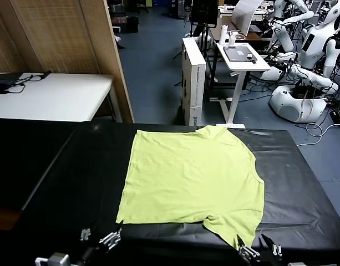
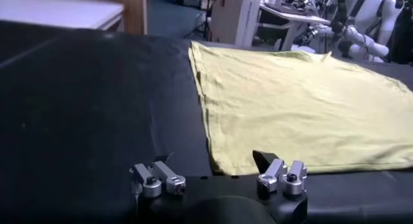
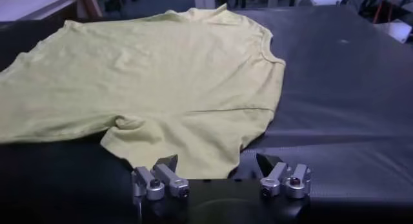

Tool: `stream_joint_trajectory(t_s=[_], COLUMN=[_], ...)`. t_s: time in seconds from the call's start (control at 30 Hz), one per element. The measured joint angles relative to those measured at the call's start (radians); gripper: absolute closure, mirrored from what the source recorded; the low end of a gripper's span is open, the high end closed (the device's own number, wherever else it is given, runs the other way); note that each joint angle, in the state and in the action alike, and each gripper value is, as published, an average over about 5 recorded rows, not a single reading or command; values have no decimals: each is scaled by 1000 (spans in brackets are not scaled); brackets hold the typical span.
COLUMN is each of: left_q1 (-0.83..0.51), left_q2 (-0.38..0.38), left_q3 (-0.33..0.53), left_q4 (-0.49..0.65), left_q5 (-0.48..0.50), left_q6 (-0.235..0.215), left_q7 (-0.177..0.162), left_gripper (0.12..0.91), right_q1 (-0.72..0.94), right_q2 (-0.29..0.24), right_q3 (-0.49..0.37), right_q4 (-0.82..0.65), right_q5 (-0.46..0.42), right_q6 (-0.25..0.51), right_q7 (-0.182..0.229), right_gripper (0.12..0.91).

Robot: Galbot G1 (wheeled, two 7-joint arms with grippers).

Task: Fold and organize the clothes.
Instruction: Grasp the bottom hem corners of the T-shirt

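Arms cut off by bottom edge of head view; only fingertips of left gripper (image 1: 100, 239) and right gripper (image 1: 260, 249) visible. T-shirt (image 1: 192, 180) cropped at edge in left wrist view; white print not discernible in any view. Near sleeve's (image 3: 187, 151) hem partly hidden behind right gripper body in right wrist view. Black table (image 1: 59, 172) truncated left and right. Background robots (image 1: 303, 50) cropped at frame edge.

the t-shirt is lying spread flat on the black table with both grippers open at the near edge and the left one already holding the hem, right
Not quite. The left gripper holds nothing: the left wrist view shows its fingers open and just short of the T-shirt hem. The rest stands: shirt flat on the black table, right gripper open too.
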Motion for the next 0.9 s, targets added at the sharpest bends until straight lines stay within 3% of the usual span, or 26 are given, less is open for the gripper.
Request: stream_joint_trajectory(t_s=[0.17, 0.27, 0.37, 0.47, 0.63, 0.7, 0.8, 0.9], left_q1=[-7, -11, -15, -16, -15, -13, -9, -3], left_q2=[-13, -23, -29, -29, -30, -31, -33, -34], left_q3=[13, 23, 31, 33, 33, 36, 40, 42], left_q4=[15, 22, 27, 32, 37, 37, 33, 22], left_q5=[12, 24, 30, 31, 36, 38, 39, 39], left_q6=[0, -1, -3, -7, -13, -14, -16, -17], left_q7=[1, 2, 3, 3, 4, 6, 9, 9], left_gripper=[124, 143, 211, 318, 628, 741, 866, 884], right_q1=[-3, -3, -2, -1, -8, -16, -36, -61], right_q2=[3, 3, 4, 4, 4, 4, 3, 0], right_q3=[-2, -4, -5, -6, -7, -6, -4, -2], right_q4=[-11, -16, -21, -24, -14, -5, 18, 50], right_q5=[-4, -5, -6, -6, -5, -5, -5, -11], right_q6=[1, 3, 4, 4, 3, 3, -5, -32], right_q7=[-1, -1, -1, -1, 8, 21, 49, 76], right_gripper=[142, 240, 375, 545, 834, 880, 885, 885])
